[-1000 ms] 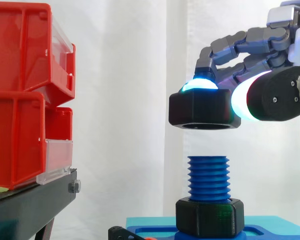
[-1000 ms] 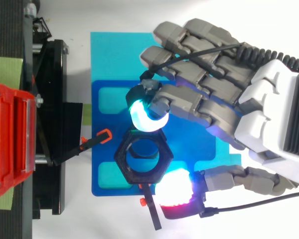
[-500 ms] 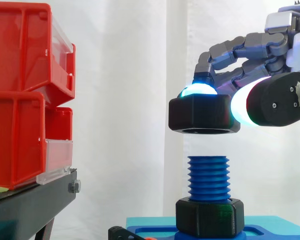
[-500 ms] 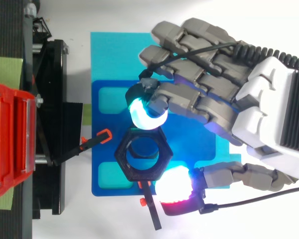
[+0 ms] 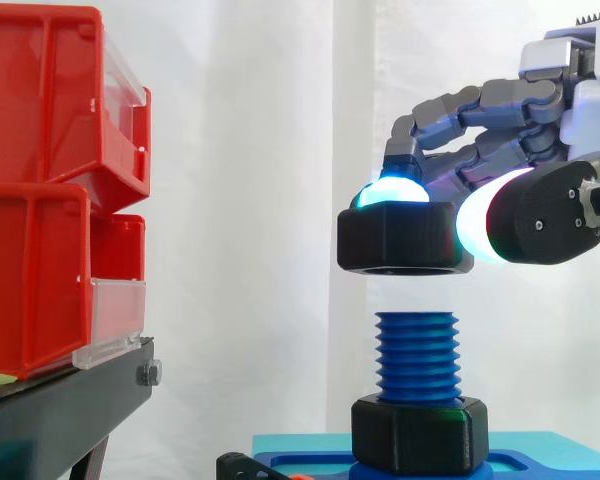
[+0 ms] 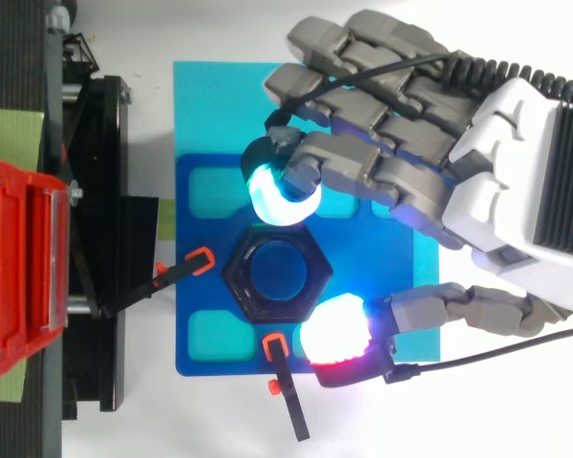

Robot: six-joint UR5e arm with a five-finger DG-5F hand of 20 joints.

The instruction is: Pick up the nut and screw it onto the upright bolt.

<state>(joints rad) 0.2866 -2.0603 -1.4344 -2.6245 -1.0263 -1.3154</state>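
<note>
The hand [image 6: 430, 172] is pinching the black nut [image 5: 404, 238] between a curled finger's cyan pad and the thumb's glowing pad, holding it level directly above the upright blue bolt [image 5: 416, 358], clear of its top thread. Its hole is seemingly sitting centred over the bolt. A second black nut [image 5: 418, 435] is sitting at the bolt's foot.

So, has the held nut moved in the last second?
Yes: the held nut has dropped slightly toward the upright bolt in the side view, a gap remaining; from above it is centred over it.
</note>
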